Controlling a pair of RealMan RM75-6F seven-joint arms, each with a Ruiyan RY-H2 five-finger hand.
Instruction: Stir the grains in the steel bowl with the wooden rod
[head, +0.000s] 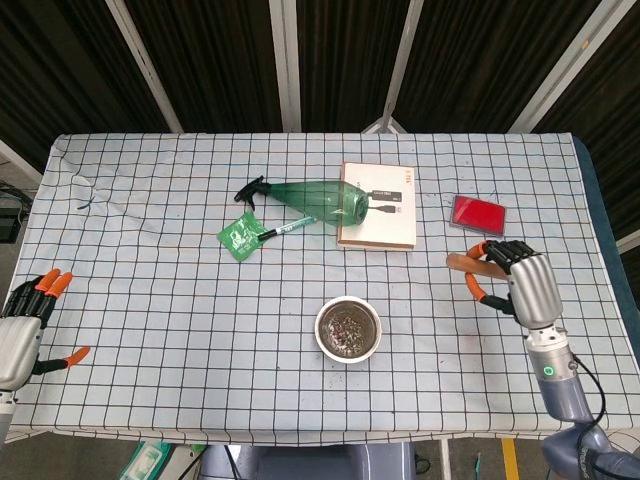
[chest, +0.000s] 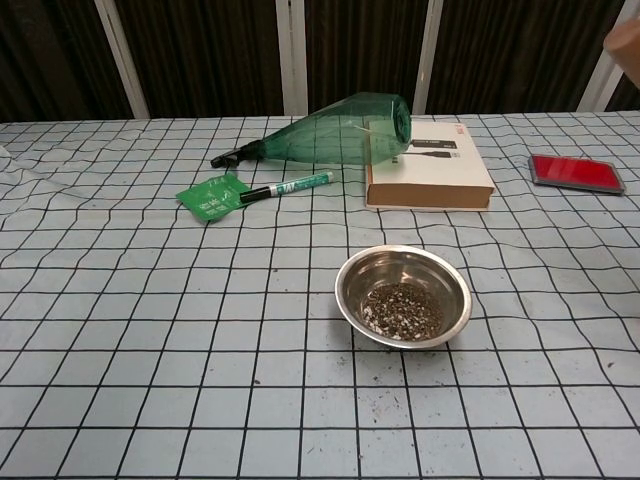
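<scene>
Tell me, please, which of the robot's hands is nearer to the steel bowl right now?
The right hand, gripping the wooden rod, is nearer, off to the steel bowl's right side. The left hand sits far away at the table's left edge.

You will find print on three things, none of it legible: the box (chest: 428, 165) lid's dark label, the marker (chest: 286, 187) barrel and the green packet (chest: 209, 197).
</scene>
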